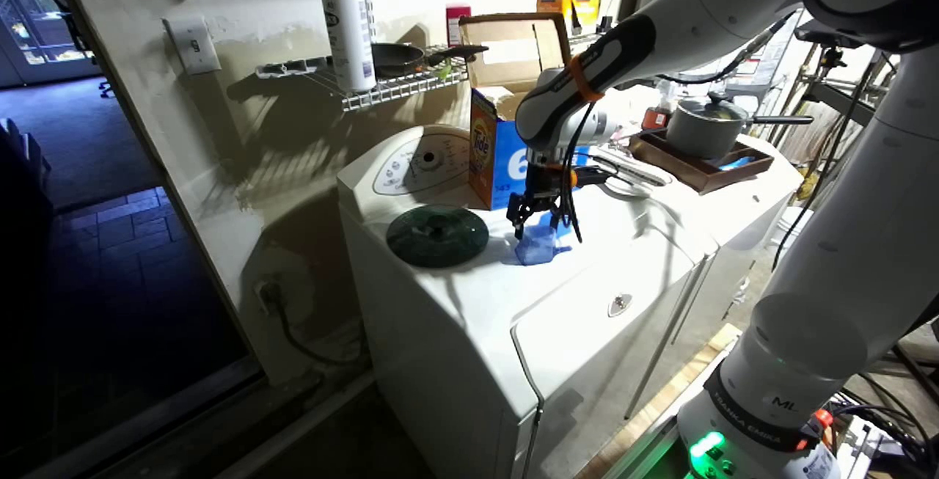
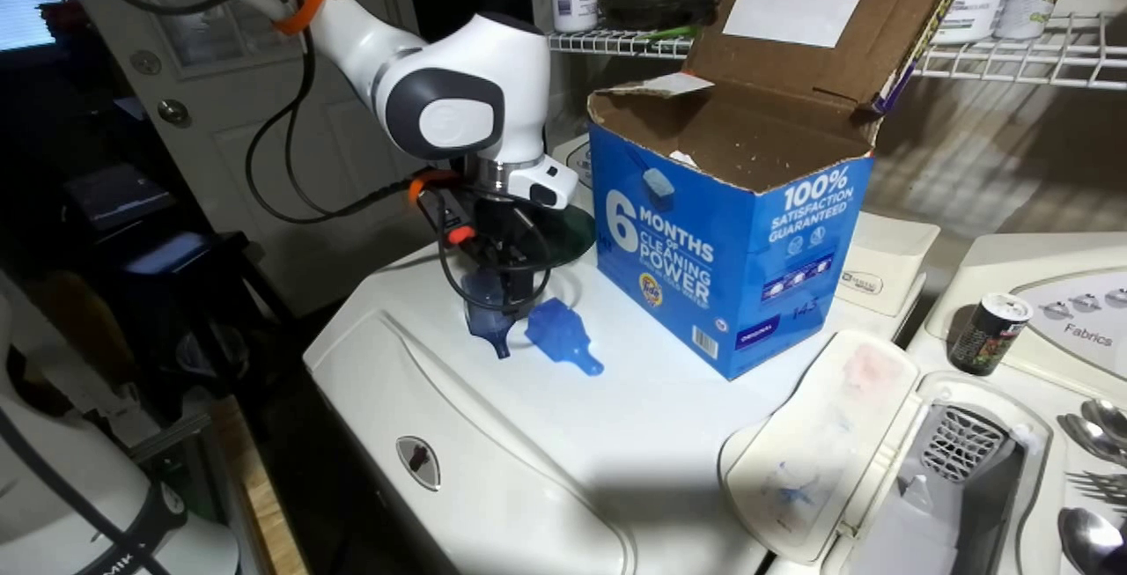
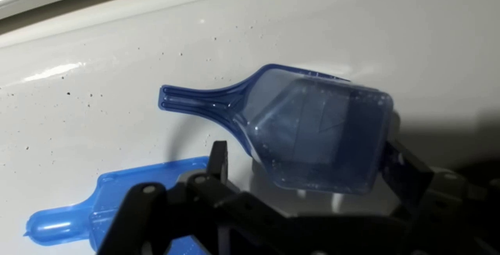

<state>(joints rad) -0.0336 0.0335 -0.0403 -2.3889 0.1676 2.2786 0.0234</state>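
My gripper (image 3: 304, 149) is open low over the white machine top (image 2: 493, 416), its jaws either side of a dark blue clear scoop (image 3: 312, 130). On the handle side, one finger (image 3: 218, 161) has a gap to the scoop. The opposite finger (image 3: 406, 173) is against or very near the scoop's flat end; I cannot tell if they touch. In the wrist view the scoop's handle points left. A brighter blue scoop (image 3: 148, 180) lies beside it, partly hidden behind the gripper. In an exterior view both the dark scoop (image 2: 487, 306) and bright scoop (image 2: 559, 333) show under the hand.
An open Tide box (image 2: 678, 240) stands behind the scoops. A dark green disc (image 1: 438, 235) lies at one end of the machine. Farther along are a white open-lidded container (image 2: 828, 452), a can (image 2: 990, 333) and a pot (image 1: 706, 127) in a brown tray (image 1: 700, 174). A wire shelf (image 1: 411, 84) hangs above.
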